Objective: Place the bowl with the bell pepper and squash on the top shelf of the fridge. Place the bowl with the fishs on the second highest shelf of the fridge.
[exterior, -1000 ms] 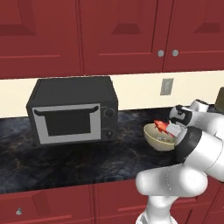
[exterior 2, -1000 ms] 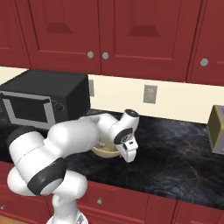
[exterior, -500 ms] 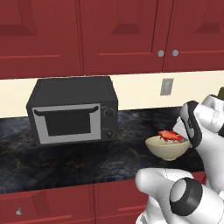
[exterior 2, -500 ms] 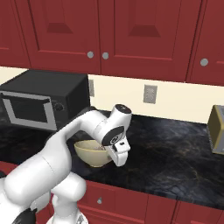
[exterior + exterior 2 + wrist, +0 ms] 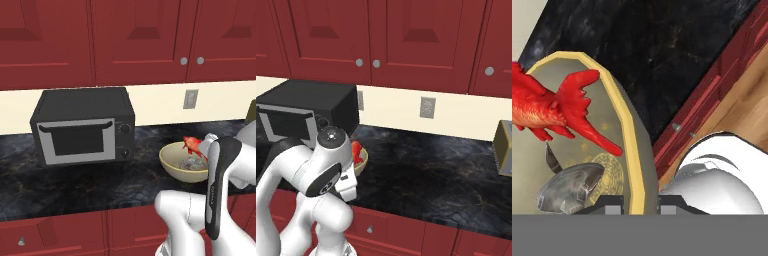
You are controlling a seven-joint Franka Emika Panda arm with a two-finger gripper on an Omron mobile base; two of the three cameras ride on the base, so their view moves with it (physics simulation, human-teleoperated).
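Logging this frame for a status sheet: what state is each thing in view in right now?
bowl with the fishs: upright, rim gripped by the end effector
red-orange fish: in the bowl, sticking up above the rim
grey fish: lying in the bottom of the bowl
microwave: door closed
upper cabinets: doors closed

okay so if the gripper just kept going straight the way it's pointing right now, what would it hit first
Most likely the rim of the bowl with the fishs, which runs up from between the fingertips of the gripper in the hand view. Beyond the rim lies the black counter. Depth is hard to judge, and the jaws look closed on the rim.
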